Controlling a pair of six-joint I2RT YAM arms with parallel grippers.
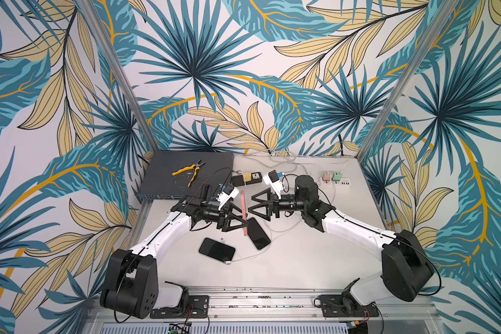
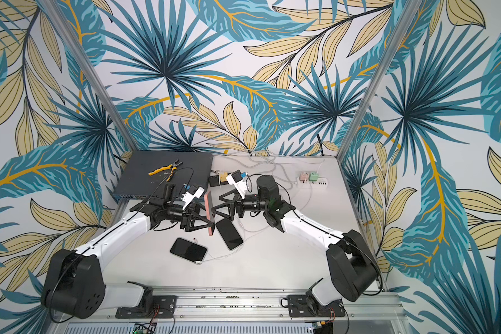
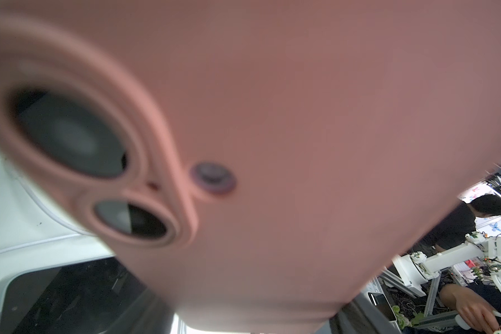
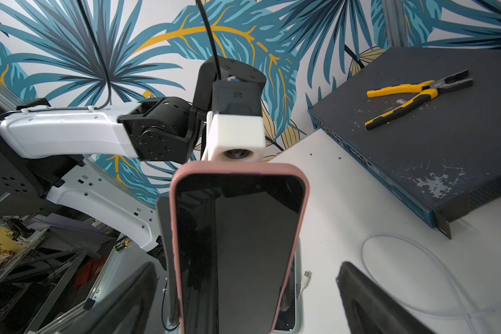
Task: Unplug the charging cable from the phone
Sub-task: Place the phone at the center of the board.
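Your pink-cased phone [image 1: 243,202] stands upright at mid-worktop [image 1: 301,260], clamped in your left hand [image 1: 240,225], which is closed on it. Your right hand [image 1: 251,206] faces its screen, spread wide, holding nothing.

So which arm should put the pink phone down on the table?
Probably the right: the left pincer is shut on the upright pink-cased phone, while the right pincer stands open and empty beside it, about to take it.
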